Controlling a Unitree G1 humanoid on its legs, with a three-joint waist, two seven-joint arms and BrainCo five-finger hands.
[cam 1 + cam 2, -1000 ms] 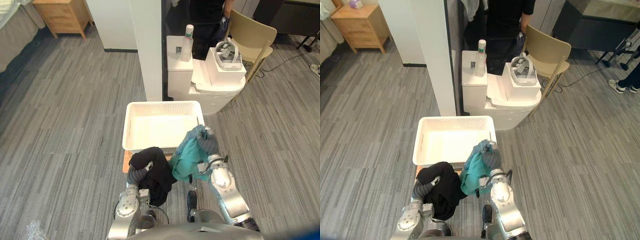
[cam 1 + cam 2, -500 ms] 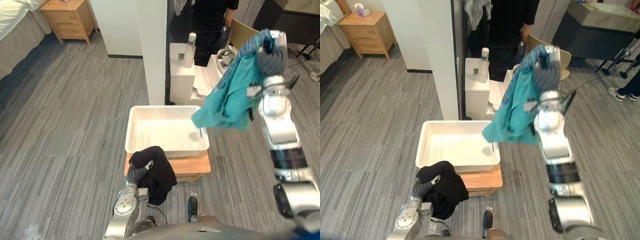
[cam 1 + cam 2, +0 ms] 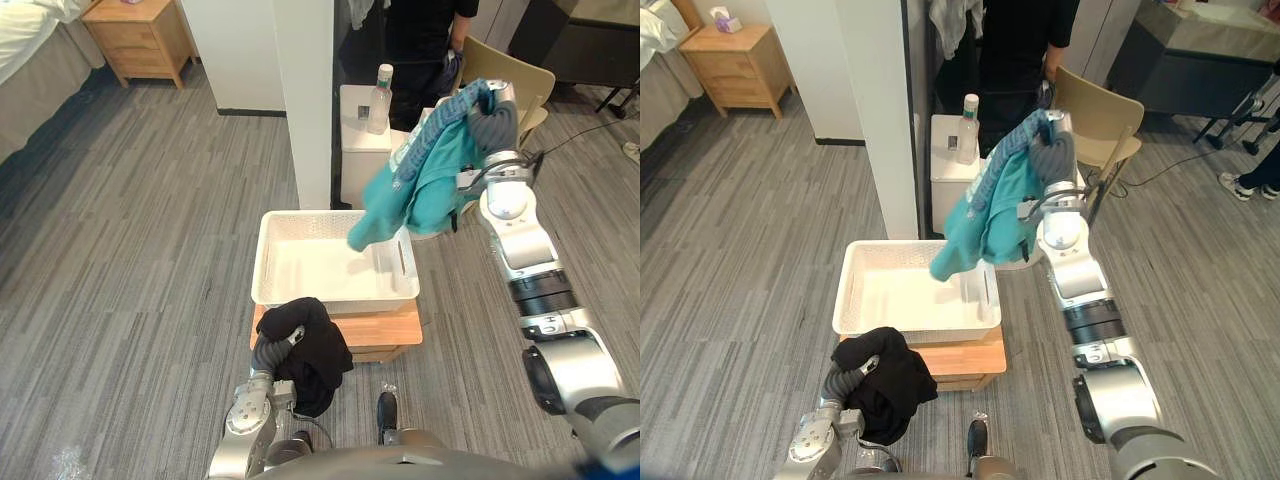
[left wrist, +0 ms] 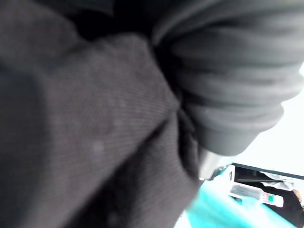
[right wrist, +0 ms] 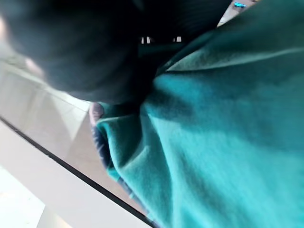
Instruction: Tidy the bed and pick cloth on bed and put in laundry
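The right hand [image 3: 494,120] is raised, clamped on the top of the teal cloth [image 3: 425,180], which hangs from it. Since half a second ago this hand has dropped lower and swung leftward, so the cloth's bottom corner now dangles over the far right part of the white laundry basket [image 3: 262,262] instead of beside it. The basket rests on a low wooden surface [image 3: 388,328]. The left hand [image 3: 266,351], unmoved, sits low before the basket under the black cloth [image 3: 318,352]; its grip cannot be told. Two cloths, one basket.
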